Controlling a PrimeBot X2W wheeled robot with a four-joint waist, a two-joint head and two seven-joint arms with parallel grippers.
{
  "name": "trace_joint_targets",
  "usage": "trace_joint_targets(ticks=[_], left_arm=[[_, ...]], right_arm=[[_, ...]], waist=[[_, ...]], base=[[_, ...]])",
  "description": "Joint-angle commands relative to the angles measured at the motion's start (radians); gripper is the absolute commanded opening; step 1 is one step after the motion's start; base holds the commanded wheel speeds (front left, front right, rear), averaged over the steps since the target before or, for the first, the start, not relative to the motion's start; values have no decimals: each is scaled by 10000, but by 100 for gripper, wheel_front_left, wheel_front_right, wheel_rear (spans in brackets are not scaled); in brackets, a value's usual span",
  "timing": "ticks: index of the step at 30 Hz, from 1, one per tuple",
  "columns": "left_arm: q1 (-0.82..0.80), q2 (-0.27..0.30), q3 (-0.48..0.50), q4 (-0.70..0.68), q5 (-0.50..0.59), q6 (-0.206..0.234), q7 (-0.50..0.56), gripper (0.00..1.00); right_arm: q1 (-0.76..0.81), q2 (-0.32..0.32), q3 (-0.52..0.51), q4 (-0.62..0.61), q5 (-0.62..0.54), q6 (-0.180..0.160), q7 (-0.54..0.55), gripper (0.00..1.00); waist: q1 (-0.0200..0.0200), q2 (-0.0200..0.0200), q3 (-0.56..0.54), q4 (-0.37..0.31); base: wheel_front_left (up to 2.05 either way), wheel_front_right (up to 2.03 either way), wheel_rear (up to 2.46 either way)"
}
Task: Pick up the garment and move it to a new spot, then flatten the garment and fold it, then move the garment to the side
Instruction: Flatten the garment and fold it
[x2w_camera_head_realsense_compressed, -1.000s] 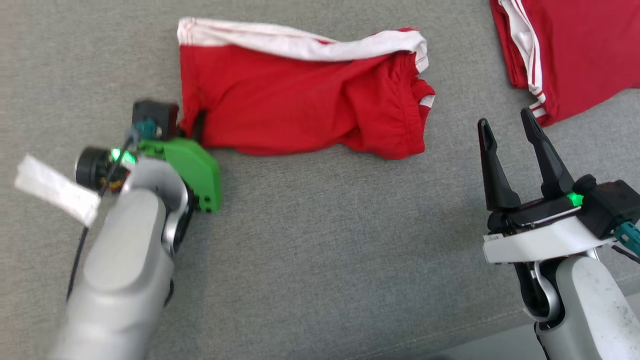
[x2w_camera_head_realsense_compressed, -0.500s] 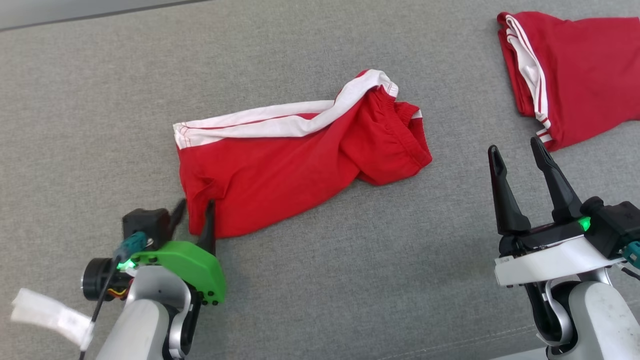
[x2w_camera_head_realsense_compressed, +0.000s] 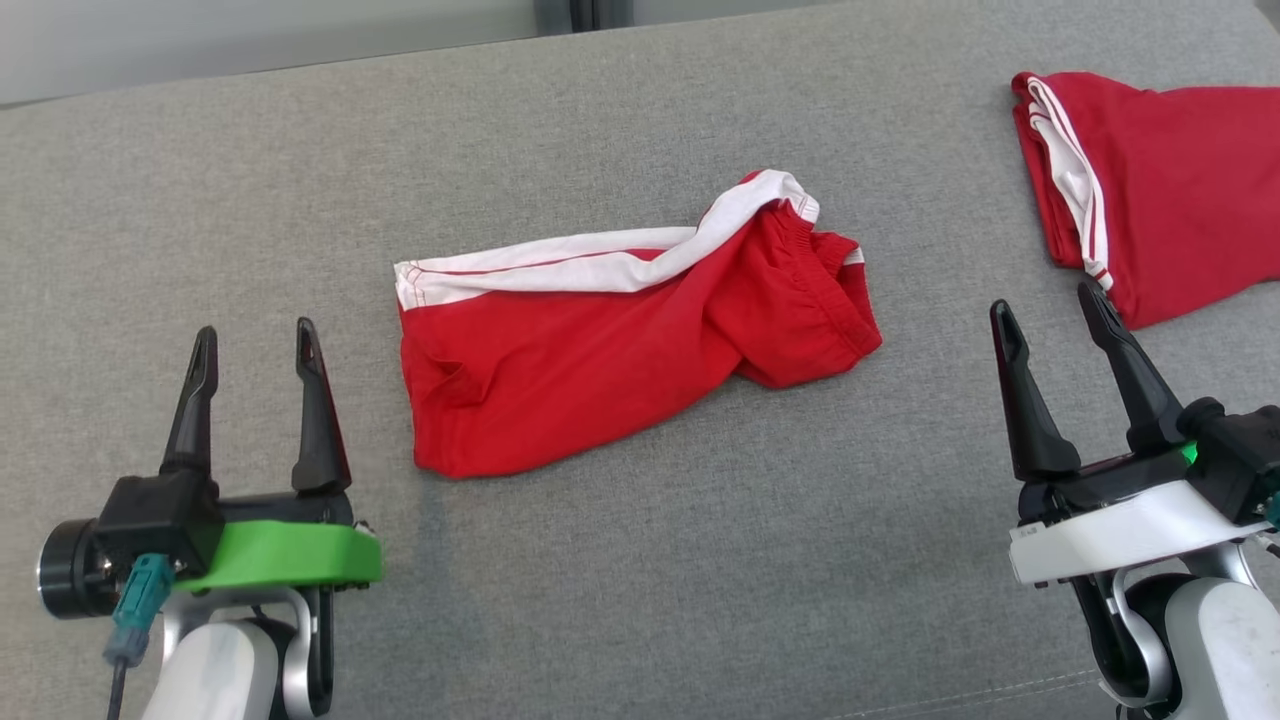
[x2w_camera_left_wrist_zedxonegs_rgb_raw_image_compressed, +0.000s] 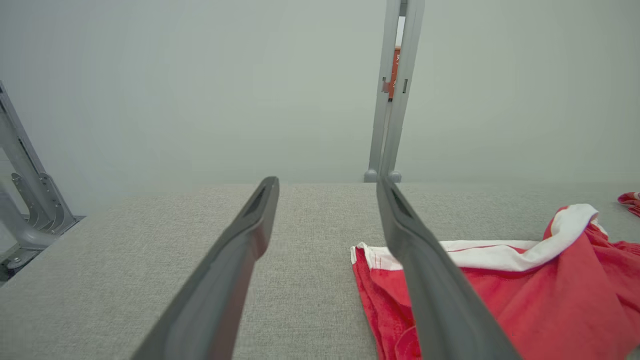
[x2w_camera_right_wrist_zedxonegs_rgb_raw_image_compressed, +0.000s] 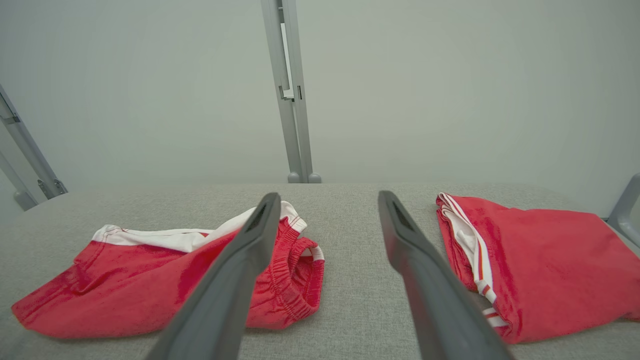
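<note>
Red shorts (x2w_camera_head_realsense_compressed: 630, 350) lie mid bench (x2w_camera_head_realsense_compressed: 640, 560), both hands empty.
From the shorts: left hand (x2w_camera_head_realsense_compressed: 252, 340) just left, spread wide, not touching; right hand (x2w_camera_head_realsense_compressed: 1045, 305) to the right, also wide; second red garment (x2w_camera_head_realsense_compressed: 1170, 190) farther right.

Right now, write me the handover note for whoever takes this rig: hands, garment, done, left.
Left hand: open, empty, just left of the red shorts, not touching.
Right hand: open, empty, between the shorts and a second red garment at far right.
Shorts: lying on the grey cushion, rumpled, waistband end bunched toward the right.
Done: shorts set down mid-cushion.
Left: likely flatten, fold, then move aside.
</note>
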Motion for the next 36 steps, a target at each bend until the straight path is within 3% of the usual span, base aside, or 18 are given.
trace_joint_targets(ticks=[1,14,22,31,36], left_arm=[[249,107,22,-165,91,59,-56,100],[677,438,-171,-757,155,58,399,100],[9,334,-419,-1034,241,-43,390,100],[-1071,-38,-825,-668,290,-383,24,100],[-1390,-172,-955,-330,268,-523,-136,100]], right_arm=[[190,-26,-46,-72,-42,-13,67,100],[330,-1,-278,-240,-41,-13,324,100],[-282,-341,-230,233,96,-13,566,100],[-2210,-741,901,2200,208,-13,745,100],[-2872,-604,888,3677,45,-15,788,100]], waist=[[0,0,-84,43],[0,0,-84,171],[0,0,699,644],[0,0,1842,1460],[0,0,2027,1642]], base=[[0,0,0],[0,0,0],[0,0,0],[0,0,0],[0,0,0]])
